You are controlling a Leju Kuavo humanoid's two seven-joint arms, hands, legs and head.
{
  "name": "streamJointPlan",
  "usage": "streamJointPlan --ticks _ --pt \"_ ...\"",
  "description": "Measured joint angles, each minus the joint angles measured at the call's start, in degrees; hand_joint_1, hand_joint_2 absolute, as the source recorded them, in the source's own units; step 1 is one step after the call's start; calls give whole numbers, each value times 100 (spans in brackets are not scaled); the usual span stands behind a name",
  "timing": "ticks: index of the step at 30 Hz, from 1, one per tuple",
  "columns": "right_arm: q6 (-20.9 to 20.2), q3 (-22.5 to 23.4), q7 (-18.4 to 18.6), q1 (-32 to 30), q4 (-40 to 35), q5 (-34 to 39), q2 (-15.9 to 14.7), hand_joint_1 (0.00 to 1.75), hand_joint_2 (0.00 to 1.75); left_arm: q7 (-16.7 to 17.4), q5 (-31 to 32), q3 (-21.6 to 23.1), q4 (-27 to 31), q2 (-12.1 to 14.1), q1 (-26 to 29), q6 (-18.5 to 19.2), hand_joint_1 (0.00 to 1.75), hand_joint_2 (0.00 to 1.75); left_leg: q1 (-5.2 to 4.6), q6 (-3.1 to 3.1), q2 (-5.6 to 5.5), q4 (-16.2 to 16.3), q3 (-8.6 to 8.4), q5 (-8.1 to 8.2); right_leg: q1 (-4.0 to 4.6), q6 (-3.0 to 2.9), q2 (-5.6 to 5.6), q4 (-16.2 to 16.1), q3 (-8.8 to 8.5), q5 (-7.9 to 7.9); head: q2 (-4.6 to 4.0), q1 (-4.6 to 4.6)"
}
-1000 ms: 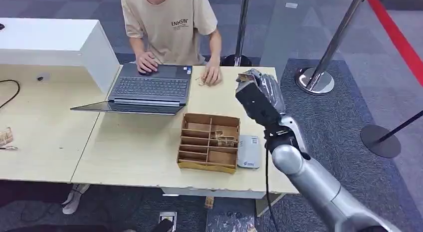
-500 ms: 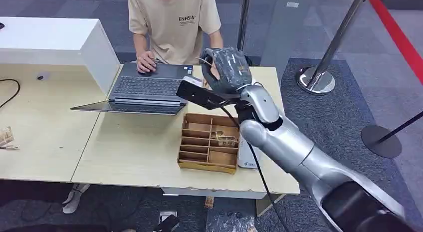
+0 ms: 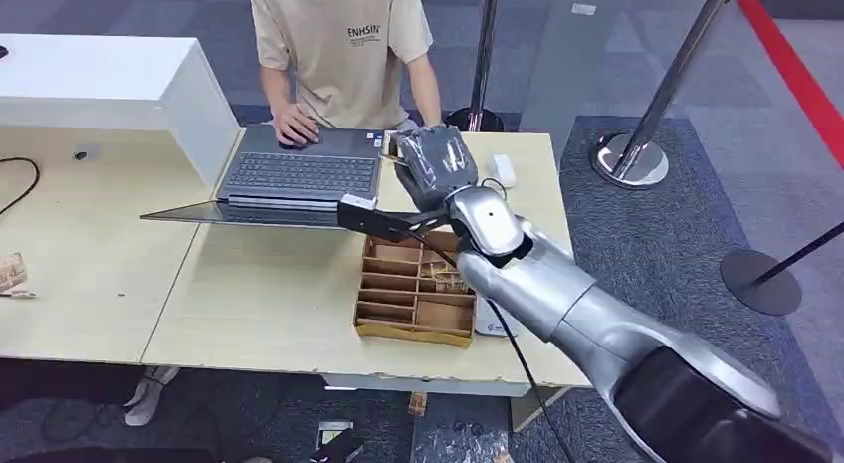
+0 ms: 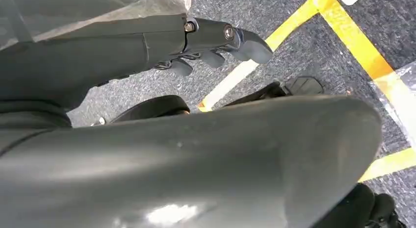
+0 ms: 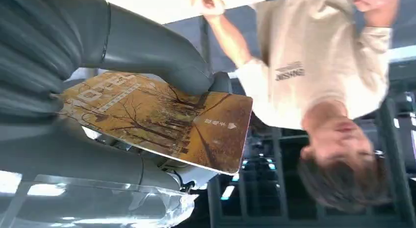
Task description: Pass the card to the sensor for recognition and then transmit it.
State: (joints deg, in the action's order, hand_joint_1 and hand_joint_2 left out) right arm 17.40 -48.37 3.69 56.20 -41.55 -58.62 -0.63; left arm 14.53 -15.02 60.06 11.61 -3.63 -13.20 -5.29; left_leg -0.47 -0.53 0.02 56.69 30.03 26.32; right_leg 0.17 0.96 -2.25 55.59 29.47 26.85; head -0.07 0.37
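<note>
I see the right robot hand (image 3: 434, 164) raised over the far side of the worktop (image 3: 269, 304), just in front of the person (image 3: 343, 45) who has one hand on the laptop (image 3: 299, 174). In the right wrist view the card (image 5: 162, 122), printed with autumn trees, is pinched between the thick thumb (image 5: 162, 56) on its face and the fingers beneath it, its free end pointing toward the person. Below my arm sits the wooden divided tray (image 3: 408, 294), with the white sensor (image 3: 496, 329) just beside it, partly hidden by the forearm. The left robot hand (image 4: 216, 41) hangs over the carpeted floor (image 4: 294, 51), fingers loosely curled, nothing in them.
</note>
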Motion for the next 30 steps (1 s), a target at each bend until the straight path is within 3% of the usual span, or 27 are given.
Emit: streamJointPlan --ticks 11,25,26,27,28,29,30 --pt "232 -197 138 45 553 -219 103 175 175 24 9 4 0 0 8 0 0 0 0 0 1 0 0 0 0 0 0 0 1 0 0 0" --pt "223 -199 190 149 885 -278 133 175 175 17 -48 4 0 -4 9 -68 0 0 0 0 1 0 -1 0 0 0 1 0 2 0 0 0" --pt "214 -199 192 153 896 -284 138 147 175 18 -41 4 0 -7 9 -68 0 0 0 0 1 0 -1 0 0 0 1 0 2 0 0 0" --pt "210 -199 190 157 905 -286 140 147 175 17 -39 4 0 -9 8 -68 0 0 0 0 1 0 -1 0 0 0 1 0 2 0 0 -2" --pt "208 -199 190 160 909 -277 142 0 175 17 -37 4 0 -11 8 -68 0 0 0 0 1 0 0 0 0 0 1 0 2 0 0 0" --pt "210 -199 186 162 911 -253 142 0 0 15 -22 4 0 -15 8 -68 0 0 0 0 1 0 -1 0 0 0 1 0 2 0 0 0" --pt "214 -199 175 164 920 -227 146 0 0 15 -17 4 0 -20 8 -68 0 0 0 0 1 0 -1 0 0 0 1 0 2 0 0 0"
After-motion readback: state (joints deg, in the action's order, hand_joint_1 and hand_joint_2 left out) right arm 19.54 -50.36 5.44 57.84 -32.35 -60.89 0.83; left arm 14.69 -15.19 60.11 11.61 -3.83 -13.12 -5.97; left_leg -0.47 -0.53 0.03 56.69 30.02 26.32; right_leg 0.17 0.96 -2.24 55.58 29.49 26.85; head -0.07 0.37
